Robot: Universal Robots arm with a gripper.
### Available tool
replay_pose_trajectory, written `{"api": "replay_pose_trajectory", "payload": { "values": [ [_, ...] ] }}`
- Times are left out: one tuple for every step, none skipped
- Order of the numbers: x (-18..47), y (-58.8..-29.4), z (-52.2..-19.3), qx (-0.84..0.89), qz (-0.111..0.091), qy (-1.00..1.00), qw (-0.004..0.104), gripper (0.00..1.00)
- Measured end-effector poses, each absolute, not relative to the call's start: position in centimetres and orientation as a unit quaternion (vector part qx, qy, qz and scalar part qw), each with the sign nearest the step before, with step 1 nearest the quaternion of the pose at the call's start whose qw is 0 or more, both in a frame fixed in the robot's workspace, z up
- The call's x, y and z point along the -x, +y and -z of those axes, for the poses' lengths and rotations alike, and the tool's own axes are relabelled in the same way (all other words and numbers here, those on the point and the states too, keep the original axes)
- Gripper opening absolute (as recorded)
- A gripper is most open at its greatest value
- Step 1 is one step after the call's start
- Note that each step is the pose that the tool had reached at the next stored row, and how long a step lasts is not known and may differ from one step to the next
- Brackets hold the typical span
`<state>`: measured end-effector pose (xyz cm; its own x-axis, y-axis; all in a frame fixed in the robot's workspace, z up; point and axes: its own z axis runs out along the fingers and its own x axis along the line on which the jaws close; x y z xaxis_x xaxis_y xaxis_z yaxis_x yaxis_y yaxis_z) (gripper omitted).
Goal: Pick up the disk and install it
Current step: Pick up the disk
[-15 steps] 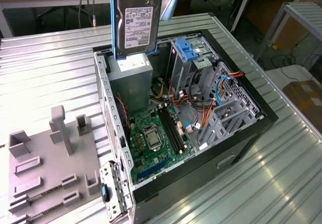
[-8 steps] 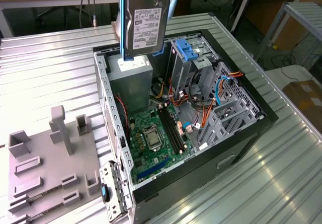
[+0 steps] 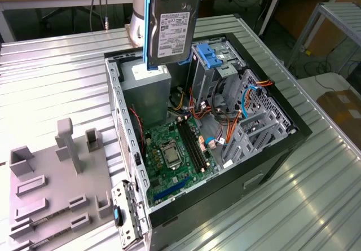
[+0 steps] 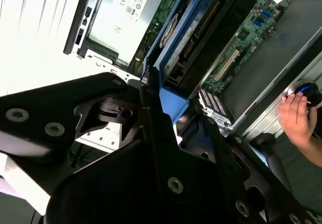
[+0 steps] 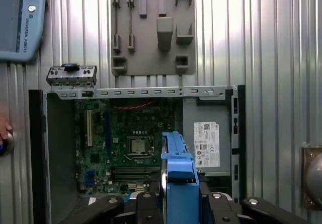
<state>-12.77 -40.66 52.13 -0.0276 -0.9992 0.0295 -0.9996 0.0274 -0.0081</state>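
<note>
I see the end effector (image 5: 178, 206) pinching the disk (image 3: 172, 31) by its upper end, pressed onto its two sides. The blue-railed disk hangs upright directly under it, with the label turned outward, and it touches nothing of the computer case (image 3: 121, 121).

Just below the end effector is the grey power-supply box (image 3: 146, 84), and the lower edge of the disk is near its top. A little to the side, just beside the disk, stands the drive cage with a blue bracket (image 3: 211, 56). Deeper under it lie the orange cables (image 3: 225, 121) and the motherboard (image 3: 172, 155). Further out on the desk (image 3: 56, 76), well apart from the end effector, lies a grey fixture plate (image 3: 56, 194). A person's hand (image 4: 297, 116) rests on a small black device beside the case.

I judge the step in hand to be the carrying of the disk to its bay; the pick is done and the installing is not. To do it well, I think the disk must be held square, with its rails parallel to the guides of the cage. The travel should be slow, because the grip holds only one end and a knock on the power-supply box could swing the disk. The cables are loose and could catch a rail; the hand near the case is also a reason for care.
</note>
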Motion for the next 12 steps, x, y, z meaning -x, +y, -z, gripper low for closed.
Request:
{"api": "replay_pose_trajectory", "payload": {
  "values": [
    [12.5, -40.7, -52.1, -0.697, -0.013, -0.717, 0.008, 0.37],
    [12.4, -40.7, -52.1, -0.697, -0.013, -0.717, 0.008, 0.37],
    [12.1, -40.8, -52.1, -0.697, -0.013, -0.717, 0.008, 0.37],
    [12.0, -41.0, -52.0, -0.697, -0.013, -0.717, 0.008, 0.37],
    [11.8, -41.1, -52.0, -0.697, -0.013, -0.717, 0.008, 0.37],
    [11.7, -41.2, -52.0, -0.697, -0.013, -0.717, 0.008, 0.37],
    [11.5, -41.3, -52.0, -0.697, -0.013, -0.717, 0.008, 0.37],
    [11.3, -41.4, -52.0, -0.697, -0.014, -0.717, 0.008, 0.37],
    [11.2, -41.5, -52.0, -0.697, -0.014, -0.717, 0.008, 0.37],
    [11.1, -41.6, -52.0, -0.697, -0.014, -0.717, 0.009, 0.37],
    [10.9, -41.7, -52.0, -0.697, -0.014, -0.717, 0.009, 0.37],
    [10.8, -41.7, -51.9, -0.697, -0.014, -0.717, 0.009, 0.37]
  ]
}}
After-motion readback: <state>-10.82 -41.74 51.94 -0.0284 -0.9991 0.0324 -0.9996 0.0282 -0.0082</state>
